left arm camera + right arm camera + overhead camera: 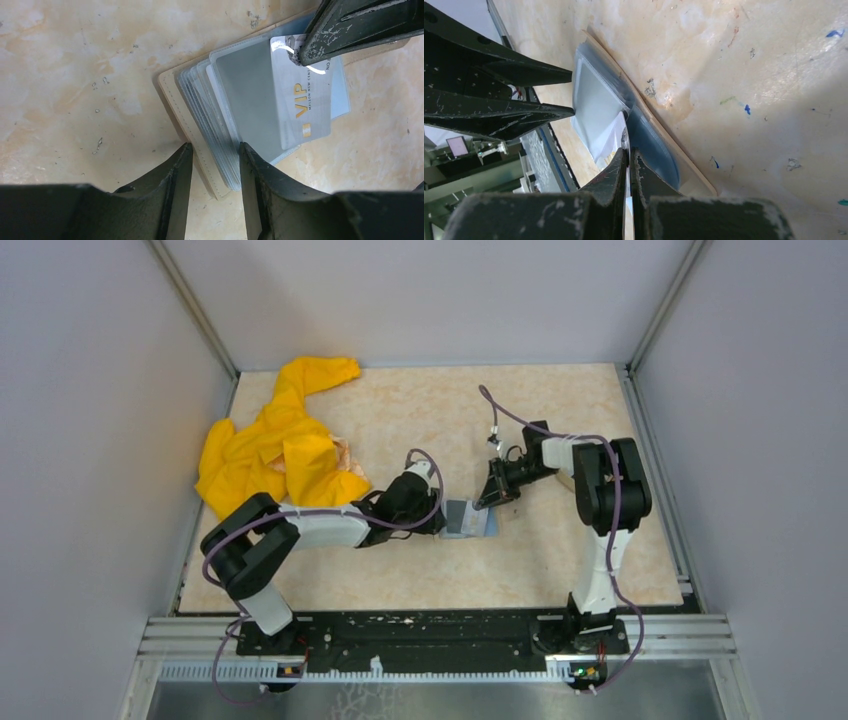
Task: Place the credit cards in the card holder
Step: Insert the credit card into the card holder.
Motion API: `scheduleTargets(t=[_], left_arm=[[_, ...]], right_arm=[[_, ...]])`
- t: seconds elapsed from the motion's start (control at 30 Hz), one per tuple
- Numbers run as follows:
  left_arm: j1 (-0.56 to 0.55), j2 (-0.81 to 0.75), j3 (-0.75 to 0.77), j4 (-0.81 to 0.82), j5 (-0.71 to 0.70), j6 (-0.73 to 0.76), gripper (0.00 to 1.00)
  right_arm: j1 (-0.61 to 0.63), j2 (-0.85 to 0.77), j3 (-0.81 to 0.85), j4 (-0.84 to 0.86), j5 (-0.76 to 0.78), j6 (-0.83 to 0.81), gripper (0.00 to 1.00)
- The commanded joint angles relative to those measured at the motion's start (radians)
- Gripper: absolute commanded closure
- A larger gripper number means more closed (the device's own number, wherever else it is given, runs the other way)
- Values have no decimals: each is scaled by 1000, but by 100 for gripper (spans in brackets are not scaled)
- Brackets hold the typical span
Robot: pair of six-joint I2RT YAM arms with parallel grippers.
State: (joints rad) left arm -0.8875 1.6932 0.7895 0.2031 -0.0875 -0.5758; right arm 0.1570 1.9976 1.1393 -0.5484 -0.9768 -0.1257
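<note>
Right claw [630, 151] clamped on card [300, 100], over open holder [175, 100] on desk [75, 75]. Left claw [214, 152] apart, holder edge in gap.

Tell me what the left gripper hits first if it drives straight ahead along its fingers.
The card holder: its tan edge and clear sleeves sit right at the tips of the left gripper, partly between its open jaws. Whether the tips would butt into it or ride over it is unclear.
</note>
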Motion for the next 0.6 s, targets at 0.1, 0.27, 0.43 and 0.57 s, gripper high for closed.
scheduleTargets(t=[0.1,0.27,0.43,0.57], left_arm=[[2,43,40,-48,-5,34,55],[5,51,50,-50,0,42,55],[8,61,61,-52,8,49,55],[10,69,71,-52,14,54,55]], right_arm=[[26,6,29,-2,161,10,100],[30,7,31,-14,188,14,100],[38,8,34,-26,225,25,100],[45,5,35,-25,226,29,100]])
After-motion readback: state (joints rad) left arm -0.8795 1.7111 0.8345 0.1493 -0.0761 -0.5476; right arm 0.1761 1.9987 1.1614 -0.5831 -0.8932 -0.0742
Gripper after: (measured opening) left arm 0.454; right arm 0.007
